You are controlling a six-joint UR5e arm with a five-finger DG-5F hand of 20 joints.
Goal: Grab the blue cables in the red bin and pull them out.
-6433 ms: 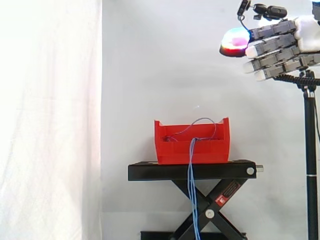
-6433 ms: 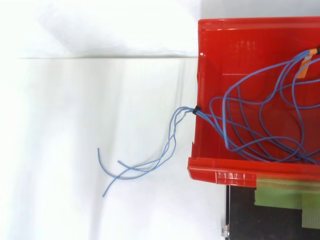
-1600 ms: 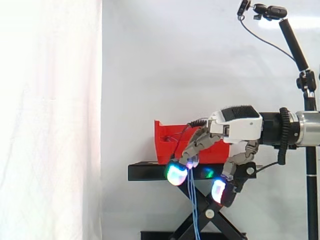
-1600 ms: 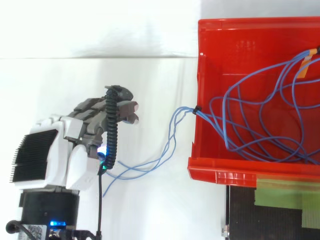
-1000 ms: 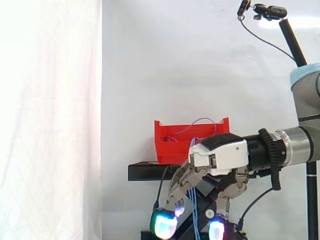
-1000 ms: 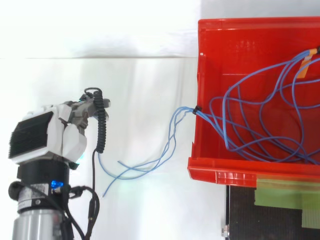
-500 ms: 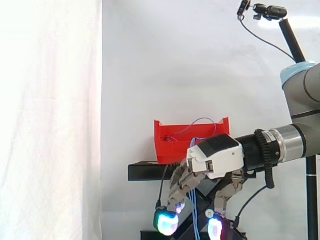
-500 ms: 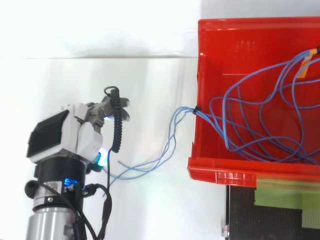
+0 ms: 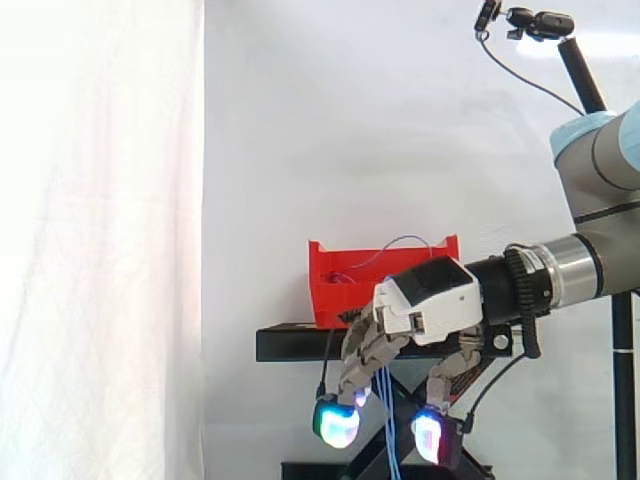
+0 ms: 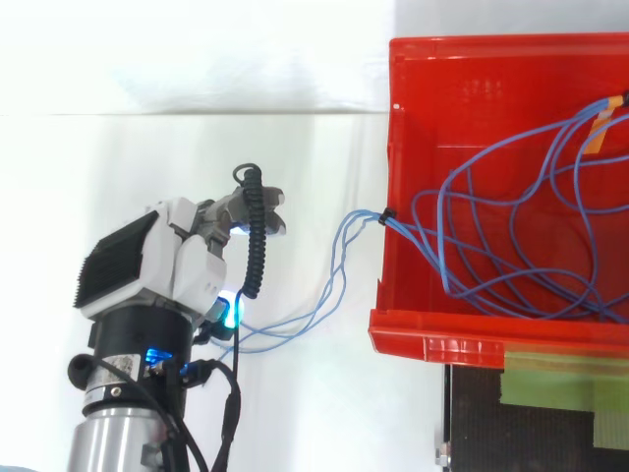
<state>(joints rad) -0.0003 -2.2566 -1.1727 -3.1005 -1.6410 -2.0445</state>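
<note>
I'm holding the hand [image 9: 428, 302] spread wide short of the cables [image 10: 340, 258], below the bin [image 9: 332, 292]; next needs moving to the cables, then closing and pulling.

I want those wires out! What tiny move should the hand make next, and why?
Probably move towards the blue cables: they hang beyond the open hand's fingers and thumb, ungripped, with most loops lying in the red bin.

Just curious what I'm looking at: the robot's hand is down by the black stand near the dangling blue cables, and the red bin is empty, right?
Not quite: the red bin is not empty. The top view shows loops of the blue cables lying in it. The hand is indeed down by the black stand near the dangling strands.
</note>
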